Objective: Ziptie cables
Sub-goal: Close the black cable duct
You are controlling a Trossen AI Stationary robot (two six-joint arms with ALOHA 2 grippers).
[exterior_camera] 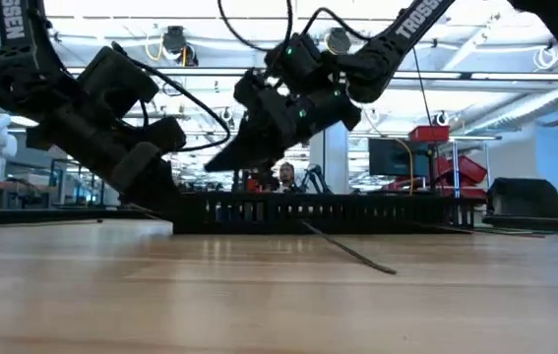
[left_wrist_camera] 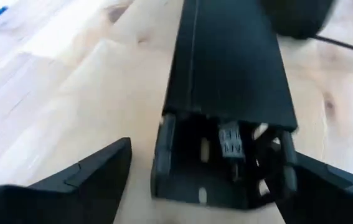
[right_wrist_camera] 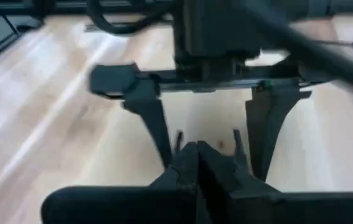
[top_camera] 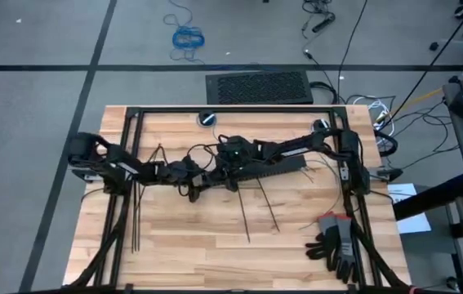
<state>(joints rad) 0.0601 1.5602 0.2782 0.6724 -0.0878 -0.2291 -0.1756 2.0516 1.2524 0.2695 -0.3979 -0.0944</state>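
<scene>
1. The left gripper (top_camera: 194,173) is near the middle of the high view, low over the wooden desk (top_camera: 215,245). In its wrist view its two fingers (left_wrist_camera: 83,177) are wide apart, one on each side of the open end of the black slotted bar (left_wrist_camera: 226,93). They do not squeeze it.
2. The right gripper (top_camera: 229,173) is just right of the left one, over the left part of the same bar. In its wrist view its fingertips (right_wrist_camera: 195,165) are pressed together. I cannot tell if anything thin is caught between them.
3. The slotted bar (top_camera: 268,170) lies across the middle of the desk. In the low view it looks like a long black comb (exterior_camera: 338,211).
4. The zipties (top_camera: 137,208) are thin black strips. Some lie side by side at the left of the desk. Two more lie slanted (top_camera: 255,208) just below the bar.
5. The cables on the floor can be made out clearly in the high view.
6. A pair of grey and black gloves (top_camera: 335,239) lies at the lower right of the desk.
7. A coiled blue cable (top_camera: 187,37) lies on the floor at the top of the high view.
</scene>
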